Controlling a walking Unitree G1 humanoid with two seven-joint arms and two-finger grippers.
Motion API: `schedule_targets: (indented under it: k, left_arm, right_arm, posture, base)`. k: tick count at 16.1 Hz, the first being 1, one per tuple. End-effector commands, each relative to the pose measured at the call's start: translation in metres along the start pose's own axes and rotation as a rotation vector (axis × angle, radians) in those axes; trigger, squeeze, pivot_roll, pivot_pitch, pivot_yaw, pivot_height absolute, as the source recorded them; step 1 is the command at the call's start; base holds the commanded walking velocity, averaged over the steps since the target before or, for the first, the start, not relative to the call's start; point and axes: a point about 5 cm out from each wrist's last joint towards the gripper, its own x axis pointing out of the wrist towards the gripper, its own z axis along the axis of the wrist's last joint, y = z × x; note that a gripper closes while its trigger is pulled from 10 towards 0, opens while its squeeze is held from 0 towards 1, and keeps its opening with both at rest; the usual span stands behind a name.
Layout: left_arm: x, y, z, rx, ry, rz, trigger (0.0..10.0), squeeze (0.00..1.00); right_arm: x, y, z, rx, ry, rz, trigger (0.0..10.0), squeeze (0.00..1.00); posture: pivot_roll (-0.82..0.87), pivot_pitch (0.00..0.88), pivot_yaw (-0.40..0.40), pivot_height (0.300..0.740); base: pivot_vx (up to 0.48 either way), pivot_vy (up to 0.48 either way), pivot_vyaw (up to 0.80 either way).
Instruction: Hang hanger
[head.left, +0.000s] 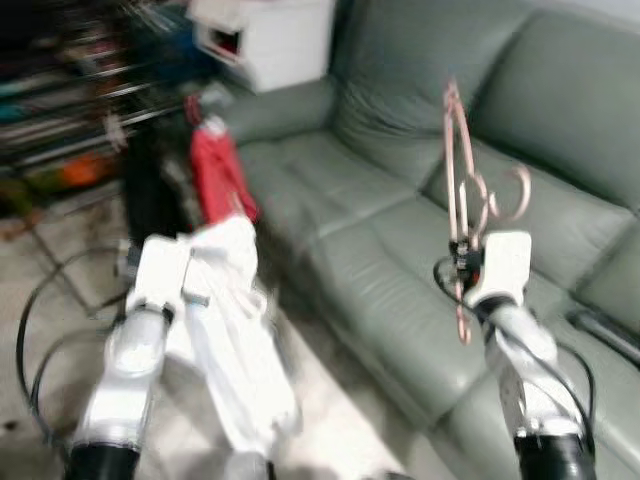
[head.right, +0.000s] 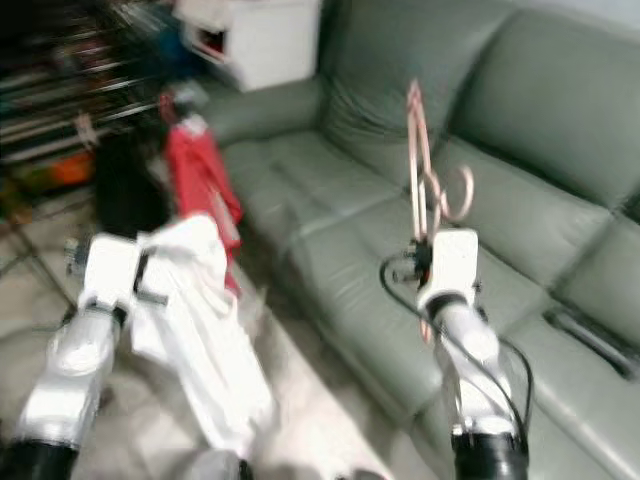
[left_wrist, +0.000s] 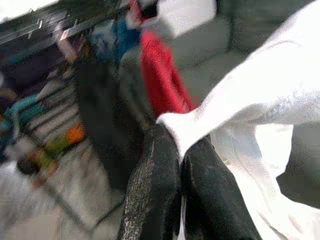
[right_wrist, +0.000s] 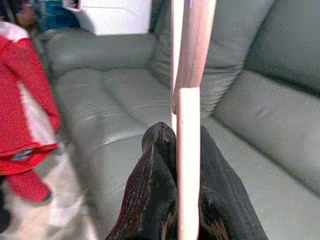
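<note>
With the right gripper (right_wrist: 175, 150) clamped on the pink hanger (head.left: 458, 170) at two o'clock and the left gripper (left_wrist: 180, 165) pinching the white garment (head.left: 235, 330), walking sway risked either slipping.

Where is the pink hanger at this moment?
The hanger is held upright in the right pincer, raised over the green sofa on the robot's right, while the left pincer grips a white garment.

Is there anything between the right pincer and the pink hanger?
No. The right pincer is already shut on the pink hanger, holding it above the green sofa. The left pincer grips a white garment.
</note>
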Motion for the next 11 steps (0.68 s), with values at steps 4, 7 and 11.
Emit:
schedule_targets:
  k: [4,7,11]
  left_arm:
    - [-0.001,0.027,0.011,0.030,-0.046,0.114,10.0,0.00]
    - [-0.004,0.042,0.009,0.015,-0.004,0.194,10.0,0.00]
    - [0.002,0.037,0.008,0.010,-0.030,0.212,10.0,0.00]
  right_arm:
    - [0.004,0.004,0.010,-0.009,-0.053,0.023,10.0,0.00]
    - [0.007,0.004,0.024,-0.015,-0.106,0.006,10.0,0.00]
    - [-0.006,0.009,0.007,-0.009,-0.059,0.014,10.0,0.00]
  posture:
    - [0.06,0.000,0.017,0.740]
    - [0.02,0.000,0.040,0.740]
    - [0.00,0.000,-0.024,0.740]
  base:
    - [0.000,0.000,0.80]
    - [0.000,0.000,0.80]
    - [0.000,0.000,0.80]
